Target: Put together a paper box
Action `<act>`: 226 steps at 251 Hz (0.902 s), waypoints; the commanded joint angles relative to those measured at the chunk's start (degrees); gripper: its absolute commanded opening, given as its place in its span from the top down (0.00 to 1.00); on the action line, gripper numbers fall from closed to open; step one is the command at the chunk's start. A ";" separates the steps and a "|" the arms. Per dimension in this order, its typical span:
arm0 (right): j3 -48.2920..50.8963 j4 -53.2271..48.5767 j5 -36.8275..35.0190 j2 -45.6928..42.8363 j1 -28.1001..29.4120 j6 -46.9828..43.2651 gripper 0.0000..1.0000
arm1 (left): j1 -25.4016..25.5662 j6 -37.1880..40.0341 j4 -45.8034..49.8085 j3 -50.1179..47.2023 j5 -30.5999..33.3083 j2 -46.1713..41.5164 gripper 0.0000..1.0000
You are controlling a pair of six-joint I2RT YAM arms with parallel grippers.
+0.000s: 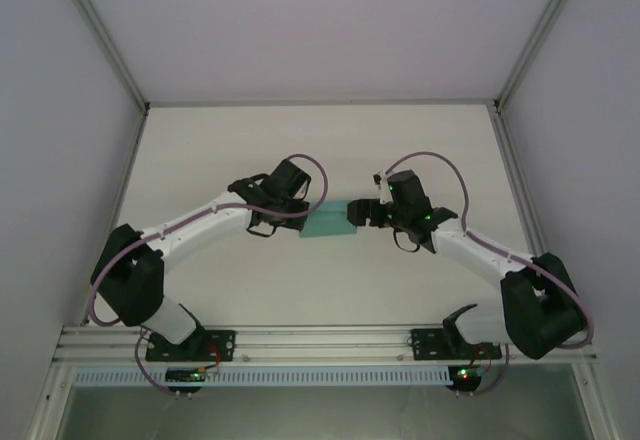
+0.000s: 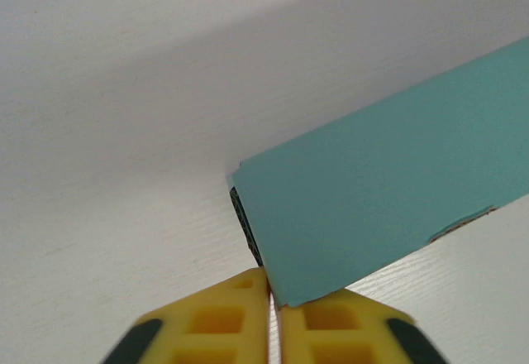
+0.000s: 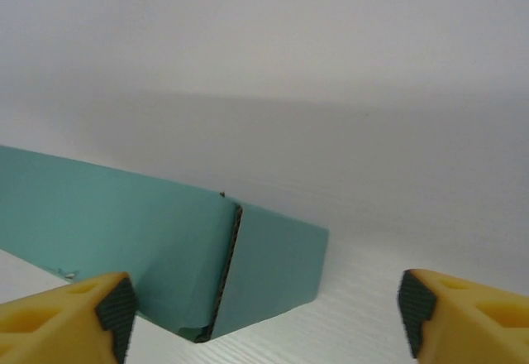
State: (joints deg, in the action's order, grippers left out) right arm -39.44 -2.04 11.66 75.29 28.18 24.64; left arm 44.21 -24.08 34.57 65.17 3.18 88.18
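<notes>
The left pincer sits nearest the lens. Its yellow, hollow-celled plastic fingertips are pressed together with only a hairline seam between them. The bottom corner of the teal-green rectangular paperboard box comes down right at that seam. Whether a paper edge is caught inside it, I cannot tell. From the fingertips the box runs forward and to the right as a long flat face. Its dark open end shows just ahead of the left fingertip, and there is a small ragged nick along its lower edge.

The right pincer is spread wide, a yellow fingertip at each lower corner of its wrist view. One end of the box lies in the gap, close to the left-hand fingertip and well apart from the other. A dark folded seam runs down its corner.

From above, the box rests on the white wood-grained table, with one pincer at each end. Pale grey walls enclose the table.
</notes>
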 commanded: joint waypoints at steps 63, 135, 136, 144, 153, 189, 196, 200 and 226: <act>4.44 -2.57 -1.09 2.15 0.06 4.76 0.36 | -0.70 8.90 11.43 5.15 -8.55 -4.50 0.28; 4.39 -2.84 -0.26 2.81 0.07 5.14 0.43 | -11.24 -2.24 -7.68 -0.45 -26.08 -1.31 0.19; 4.38 -2.81 -0.20 2.79 0.09 5.15 0.44 | -11.38 -2.27 -7.85 -0.51 -26.28 -1.24 0.20; 4.62 -2.55 0.00 2.70 0.11 5.22 0.44 | -12.01 -2.57 -9.25 -1.31 -27.96 -0.76 0.22; 4.81 -2.40 -0.14 2.72 0.00 5.80 0.44 | -12.82 -3.04 -10.47 -2.47 -29.32 -0.37 0.25; 6.53 0.52 0.83 3.27 -0.49 6.12 0.46 | -14.60 -5.22 -16.87 -8.74 -34.22 0.18 0.33; 6.99 1.24 1.04 3.50 -0.67 6.37 0.46 | -14.68 -5.55 -18.22 -10.06 -35.06 0.35 0.34; 7.29 1.61 1.06 3.69 -0.70 6.61 0.46 | -14.78 -5.88 -18.82 -10.73 -35.17 0.50 0.36; 8.95 3.97 2.69 4.33 -1.29 7.16 0.49 | -15.61 -7.88 -23.49 -15.12 -36.05 1.44 0.55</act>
State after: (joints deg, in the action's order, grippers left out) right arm -34.98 7.97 15.18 76.14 27.66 31.14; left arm 29.26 -29.08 17.47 54.41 -29.47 88.20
